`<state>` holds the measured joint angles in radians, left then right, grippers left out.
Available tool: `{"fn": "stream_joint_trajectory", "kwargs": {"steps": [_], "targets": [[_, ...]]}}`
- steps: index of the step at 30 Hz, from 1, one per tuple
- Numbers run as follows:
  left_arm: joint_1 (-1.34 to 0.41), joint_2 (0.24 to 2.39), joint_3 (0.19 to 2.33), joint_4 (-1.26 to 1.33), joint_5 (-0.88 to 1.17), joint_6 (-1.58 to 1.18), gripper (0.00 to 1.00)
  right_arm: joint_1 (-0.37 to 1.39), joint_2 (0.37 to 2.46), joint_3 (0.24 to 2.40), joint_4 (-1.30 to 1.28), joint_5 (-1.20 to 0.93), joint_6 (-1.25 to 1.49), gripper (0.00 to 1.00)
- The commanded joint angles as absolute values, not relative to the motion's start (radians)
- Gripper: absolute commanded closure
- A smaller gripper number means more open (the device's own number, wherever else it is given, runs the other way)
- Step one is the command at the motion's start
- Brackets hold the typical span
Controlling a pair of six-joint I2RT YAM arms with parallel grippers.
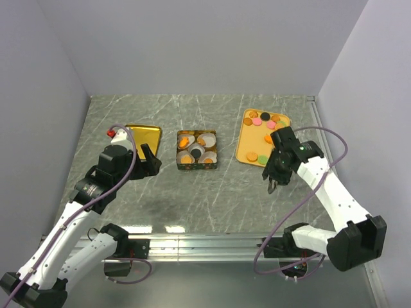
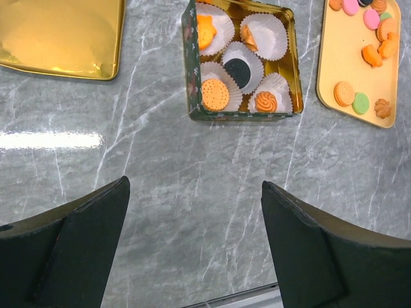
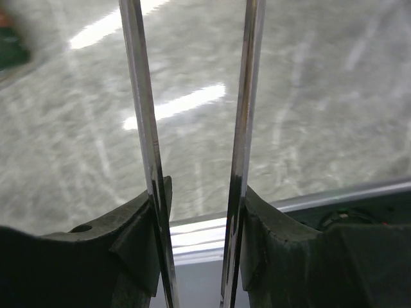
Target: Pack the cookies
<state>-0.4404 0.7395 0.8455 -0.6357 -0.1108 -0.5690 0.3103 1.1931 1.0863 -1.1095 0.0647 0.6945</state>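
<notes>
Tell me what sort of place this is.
Probably a robotics lab test cell: left arm and right arm on a rail at the table edge, plain walls around, and staged props, a tin and tray of cookies.

White arms, black joints — purple cables, black grippers.

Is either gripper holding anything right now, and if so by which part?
The right gripper is holding metal tongs by the arms. The left gripper stands wide open above the table, and the right gripper has its jaws part open around the tongs.
</notes>
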Motion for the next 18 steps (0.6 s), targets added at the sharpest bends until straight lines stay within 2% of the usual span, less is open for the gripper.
{"fn": "stream_joint_trajectory", "kwargs": {"steps": [1, 9, 11, 18], "targets": [[-0.449, 0.733, 0.850, -0.614, -0.109, -0.569, 0.11, 0.298, 1.152, 1.013, -1.092, 0.162, 0.753, 0.50], [-0.453, 0.726, 0.848, -0.614, -0.110, -0.571, 0.11, 0.301, 1.080, 0.772, -1.022, 0.046, 0.831, 0.49], [-0.454, 0.723, 0.848, -0.614, -0.112, -0.571, 0.11, 0.310, 1.068, 0.727, -0.968, -0.013, 0.834, 0.52], [-0.454, 0.718, 0.847, -0.612, -0.110, -0.569, 0.11, 0.422, 1.110, 0.623, -0.816, -0.139, 0.876, 0.53]]}}
